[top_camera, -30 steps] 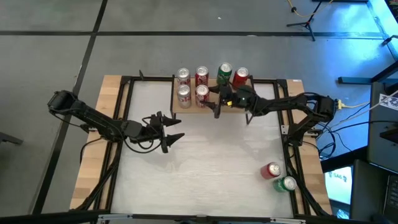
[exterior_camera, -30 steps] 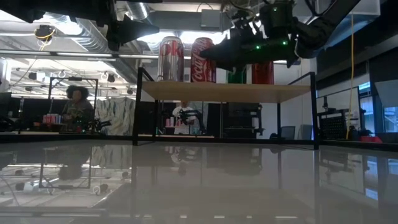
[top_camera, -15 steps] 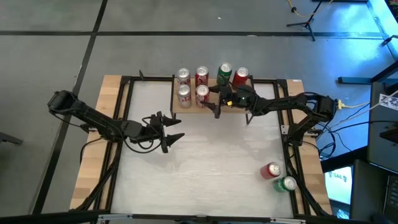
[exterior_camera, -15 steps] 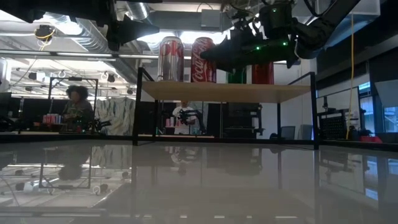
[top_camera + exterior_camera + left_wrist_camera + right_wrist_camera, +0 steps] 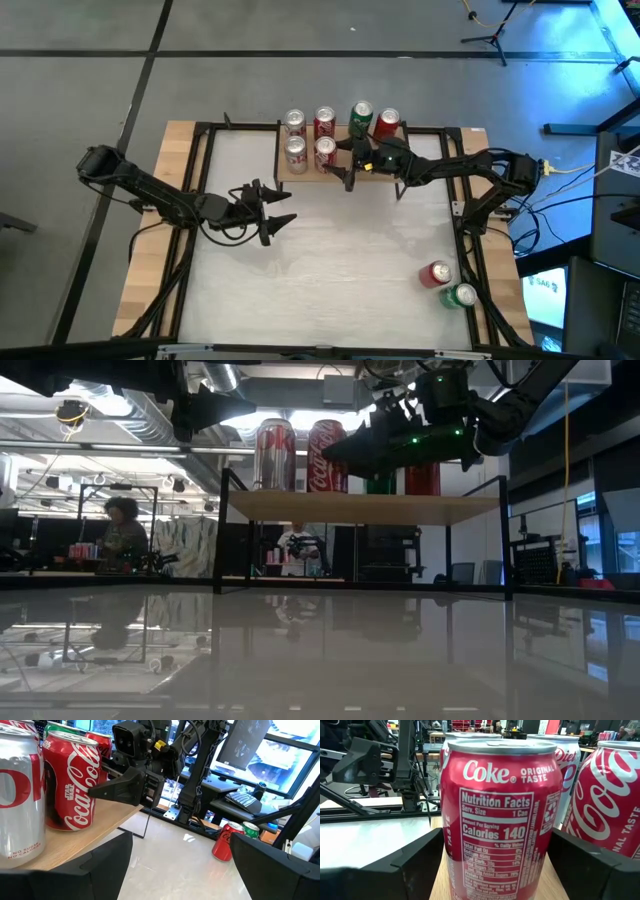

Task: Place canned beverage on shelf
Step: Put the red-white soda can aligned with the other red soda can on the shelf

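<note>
Overhead, pale glossy table [image 5: 330, 240]

Six upright cans crowd the light wood shelf [image 5: 345, 165], while two cans [image 5: 447, 284] stand on the table.

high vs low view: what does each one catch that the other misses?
Only the high view: the left gripper's place over the bare middle of the table; two spare cans, one red and one green, near the table's right edge; and six cans on the shelf.
Only the low view: the shelf's black legs, the room beyond, and a person there.
Both: the shelf with its cans, and the right gripper at the shelf's front edge.
</note>
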